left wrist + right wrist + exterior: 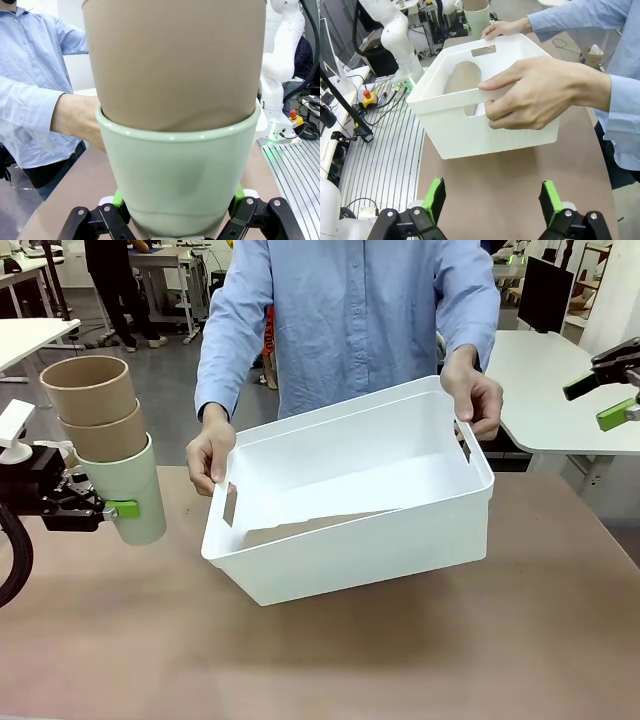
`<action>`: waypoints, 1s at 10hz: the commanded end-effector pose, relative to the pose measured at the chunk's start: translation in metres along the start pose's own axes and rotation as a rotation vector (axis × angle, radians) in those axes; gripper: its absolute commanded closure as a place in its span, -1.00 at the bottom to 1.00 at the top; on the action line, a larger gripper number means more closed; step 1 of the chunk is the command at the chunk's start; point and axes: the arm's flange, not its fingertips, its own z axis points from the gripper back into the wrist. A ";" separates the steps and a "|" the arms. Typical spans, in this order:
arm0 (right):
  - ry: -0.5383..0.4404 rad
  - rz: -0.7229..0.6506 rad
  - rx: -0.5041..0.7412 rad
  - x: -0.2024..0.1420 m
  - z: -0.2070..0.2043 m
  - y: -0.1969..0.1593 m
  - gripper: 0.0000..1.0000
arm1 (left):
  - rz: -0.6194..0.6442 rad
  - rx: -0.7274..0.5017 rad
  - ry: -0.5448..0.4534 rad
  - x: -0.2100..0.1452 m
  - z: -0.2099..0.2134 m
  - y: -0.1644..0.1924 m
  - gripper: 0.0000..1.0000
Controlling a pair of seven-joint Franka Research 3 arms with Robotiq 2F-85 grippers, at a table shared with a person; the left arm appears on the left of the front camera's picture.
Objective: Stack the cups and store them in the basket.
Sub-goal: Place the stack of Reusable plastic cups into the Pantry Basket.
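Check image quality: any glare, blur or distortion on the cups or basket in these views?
Front view: even light, basket sharp, its white walls bright but readable. Left wrist view: cup stack fills the frame, wide-angle bulge, soft sheen, background soft. Right wrist view: sharp, person's hand enlarged by the lens.

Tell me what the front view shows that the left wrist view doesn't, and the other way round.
Only the front view shows the white basket, tilted and empty, held at both ends by the person's hands, with two tan cups nested above the mint cup. Only the left wrist view shows the left gripper up close, its jaws closed on the mint cup's base. Both show the cup stack and the person's blue sleeve.
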 end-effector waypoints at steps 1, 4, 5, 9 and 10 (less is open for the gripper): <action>0.002 -0.015 0.003 0.003 0.003 0.000 -1.00 | -0.001 0.009 -0.017 0.006 -0.001 0.000 -0.73; 0.002 -0.015 0.003 0.003 0.003 0.000 -1.00 | 0.000 0.000 0.000 0.000 0.000 0.000 -0.73; 0.002 -0.015 0.003 0.003 0.003 0.000 -1.00 | -0.002 0.021 0.000 0.020 0.002 -0.001 -0.73; 0.002 -0.015 0.003 0.003 0.003 0.000 -1.00 | 0.016 0.060 0.096 0.123 -0.017 -0.008 -0.73; 0.002 -0.015 0.003 0.003 0.003 0.000 -1.00 | 0.006 0.061 0.135 0.149 -0.031 -0.012 -0.73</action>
